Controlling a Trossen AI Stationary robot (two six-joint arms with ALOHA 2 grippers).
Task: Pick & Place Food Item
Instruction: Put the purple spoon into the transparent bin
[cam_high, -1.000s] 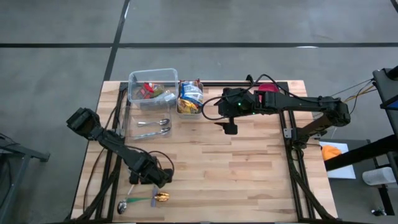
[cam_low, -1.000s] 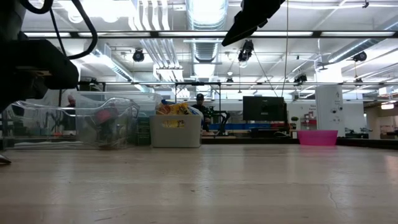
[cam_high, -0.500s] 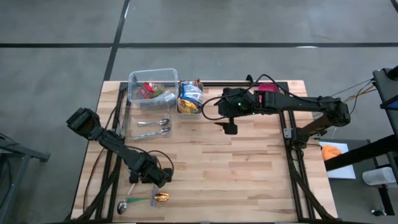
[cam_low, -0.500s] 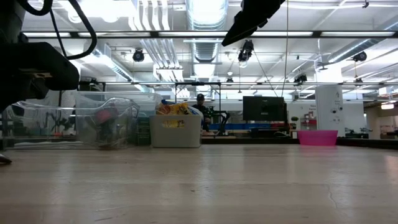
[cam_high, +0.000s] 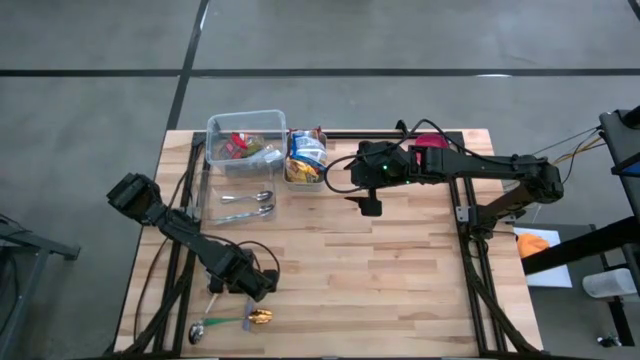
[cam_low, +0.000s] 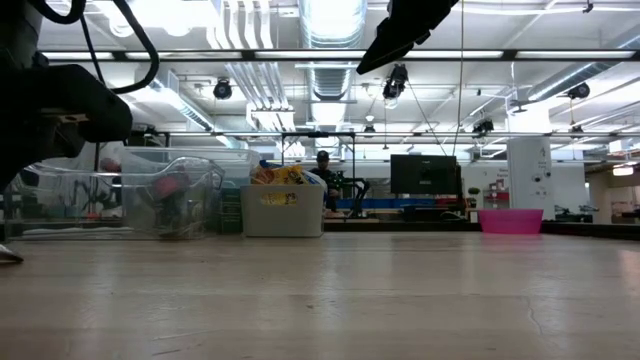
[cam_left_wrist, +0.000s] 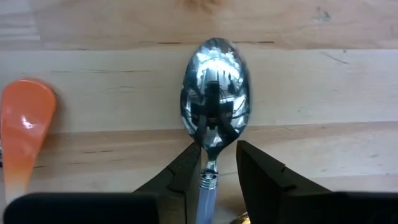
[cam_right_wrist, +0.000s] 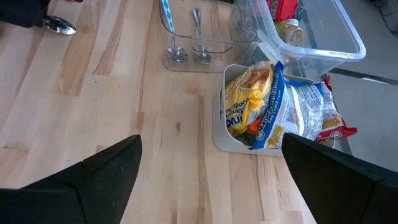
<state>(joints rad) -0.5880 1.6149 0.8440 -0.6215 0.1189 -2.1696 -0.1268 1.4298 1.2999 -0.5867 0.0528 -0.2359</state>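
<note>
At the bench's front left corner our left gripper (cam_left_wrist: 211, 171) is closing around the neck of a steel spoon (cam_left_wrist: 214, 99), which lies flat beside an orange spoon (cam_left_wrist: 23, 127); we judge this a grasp for lifting. Farther back, our right gripper (cam_high: 370, 205) hangs released above mid-bench. The snack bags (cam_right_wrist: 273, 109), the food, sit in a tub (cam_high: 303, 176) beside a clear bin (cam_high: 246, 124) at the back edge. Beyond lies pale wood (cam_high: 400, 280) and an open workshop.

two dark, matte black jointed arms with boxy housings. black cables looped loosely beside the left arm (cam_high: 170, 225) and over the right arm (cam_high: 470, 167). tapered black fingers (cam_left_wrist: 180, 180), flat-faced, on the left end effector (cam_left_wrist: 211, 177); broad black wedges (cam_right_wrist: 93, 180) on the right.
</note>
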